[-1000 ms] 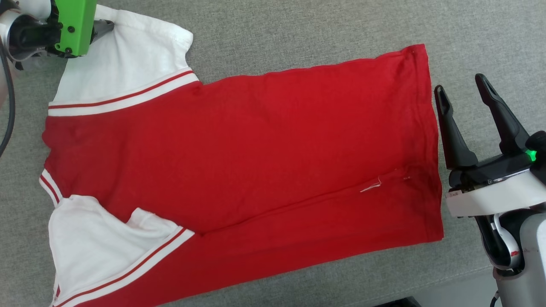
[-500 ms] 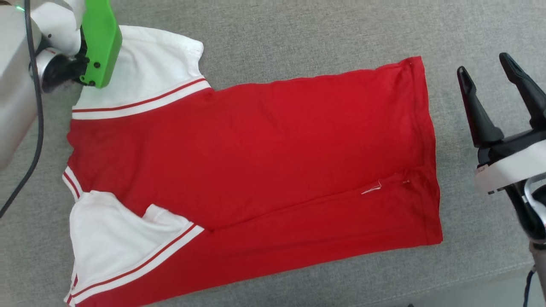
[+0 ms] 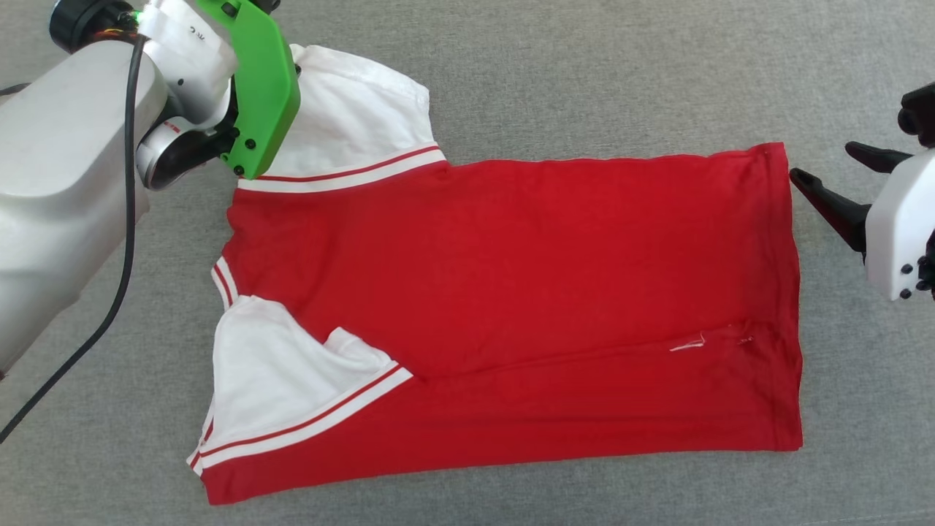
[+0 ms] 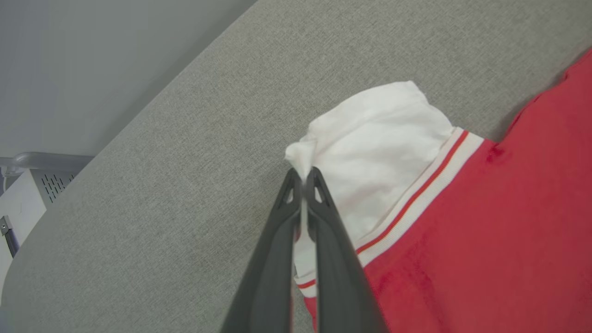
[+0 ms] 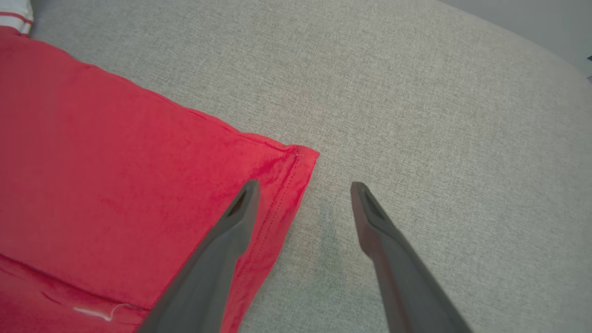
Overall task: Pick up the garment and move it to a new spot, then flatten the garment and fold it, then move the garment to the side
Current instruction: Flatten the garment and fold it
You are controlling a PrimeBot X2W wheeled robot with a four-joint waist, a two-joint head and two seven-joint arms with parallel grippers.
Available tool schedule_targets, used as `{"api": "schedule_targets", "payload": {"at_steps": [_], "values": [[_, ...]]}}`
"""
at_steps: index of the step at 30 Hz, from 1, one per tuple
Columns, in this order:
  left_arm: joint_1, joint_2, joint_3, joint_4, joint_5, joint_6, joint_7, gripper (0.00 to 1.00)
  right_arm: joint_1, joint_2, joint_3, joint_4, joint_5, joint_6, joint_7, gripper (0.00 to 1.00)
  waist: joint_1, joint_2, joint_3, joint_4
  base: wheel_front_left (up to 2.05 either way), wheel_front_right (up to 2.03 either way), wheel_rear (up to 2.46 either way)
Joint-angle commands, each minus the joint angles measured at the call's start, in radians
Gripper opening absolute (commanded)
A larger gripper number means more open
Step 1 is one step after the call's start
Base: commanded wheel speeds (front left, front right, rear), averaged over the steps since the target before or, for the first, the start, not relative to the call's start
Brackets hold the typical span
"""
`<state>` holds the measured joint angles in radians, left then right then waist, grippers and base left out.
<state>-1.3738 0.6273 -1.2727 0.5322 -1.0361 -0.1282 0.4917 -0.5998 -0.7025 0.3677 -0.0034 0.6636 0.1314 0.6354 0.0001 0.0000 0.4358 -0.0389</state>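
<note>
The garment (image 3: 511,292) lies spread flat on a grey fabric surface (image 3: 584,73). A plain red face is up, the neck end toward the robot's left and the hem toward its right. Both white sleeves sit at the left end. The near sleeve (image 3: 277,372) is folded in over the red body, while the far sleeve (image 3: 358,117) sticks out away from the robot. Striped red-and-white trim borders each sleeve. A long crease runs across the near part of the body, with a small white thread or tag (image 3: 687,343) near the hem.

In the left wrist view, the left gripper (image 4: 303,173) is at the outer edge of the far sleeve (image 4: 379,134). Its two dark fingers are pressed together on a pinch of white cloth, which bunches up just above the fingertips. In the head view, a green mount (image 3: 259,95) on the wrist covers that corner of the sleeve. The silver forearm (image 3: 58,183) and a black cable (image 3: 109,292) reach in from the left.

The right gripper (image 3: 822,161) is just beside the far corner of the hem, on the right. Its fingers are spread wide and hold nothing. In the right wrist view, the right gripper (image 5: 304,185) has one finger in front of the red hem (image 5: 277,185) and the other over bare grey fabric. Neither finger touches the cloth.
</note>
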Motion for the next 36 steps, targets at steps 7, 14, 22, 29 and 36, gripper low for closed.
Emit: {"api": "schedule_targets", "payload": {"at_steps": [7,14,22,29,36], "values": [[0.013,-0.011,-0.005,-0.04,0.008,-0.002,-0.039,0.0,-0.145,-0.034,0.093,0.092,0.057,-0.001,0.215,1.0,-0.0001,0.0,-0.006,0.056,0.0,0.0,0.0],[-0.005,-0.013,-0.006,-0.056,0.021,-0.002,-0.06,0.0,-0.229,-0.005,0.17,0.192,0.036,-0.001,0.267,1.0,-0.0001,0.0,0.026,0.073,0.0,0.0,0.0],[-0.023,-0.005,-0.007,-0.066,0.028,-0.002,-0.08,0.0,-0.27,0.045,0.295,0.331,-0.005,-0.001,0.238,1.0,-0.0001,0.0,0.063,0.079,0.0,0.0,0.0],[-0.01,0.004,-0.007,-0.059,0.025,-0.002,-0.089,0.0,-0.274,0.065,0.372,0.396,0.039,-0.001,0.189,0.16,-0.0001,0.0,0.059,0.073,0.0,0.0,0.0],[0.026,0.019,-0.007,-0.044,0.012,-0.002,-0.111,0.0,-0.287,0.06,0.379,0.419,0.082,-0.001,0.061,0.0,-0.0001,0.0,-0.002,0.059,0.0,0.0,0.0]]}}
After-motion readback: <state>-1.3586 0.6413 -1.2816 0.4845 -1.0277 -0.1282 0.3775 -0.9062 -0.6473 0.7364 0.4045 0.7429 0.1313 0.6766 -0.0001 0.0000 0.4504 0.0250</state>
